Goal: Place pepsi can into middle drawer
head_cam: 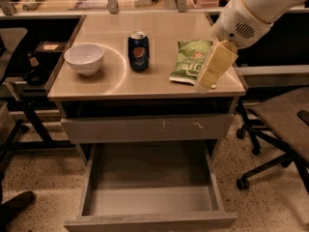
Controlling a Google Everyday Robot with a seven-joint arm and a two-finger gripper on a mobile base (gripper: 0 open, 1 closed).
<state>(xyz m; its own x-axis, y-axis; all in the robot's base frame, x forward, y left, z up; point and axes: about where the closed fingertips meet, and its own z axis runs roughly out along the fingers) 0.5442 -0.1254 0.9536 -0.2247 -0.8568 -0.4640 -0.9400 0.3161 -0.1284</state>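
Note:
The pepsi can [138, 51] stands upright near the middle of the tan table top [145, 83], dark blue with a silver top. The middle drawer [149, 199] is pulled out below the table and is empty, with a plain front panel. My gripper [211, 72], cream-coloured on a white arm, hangs over the table's right side. It is at the right edge of a green chip bag [189, 62] and well to the right of the can. It holds nothing that I can see.
A white bowl [84, 58] sits left of the can. A closed grey drawer front with white scuff marks [147, 128] is above the open drawer. Office chairs stand at the right [282, 124] and at the far left [9, 57]. A shoe [14, 204] is at bottom left.

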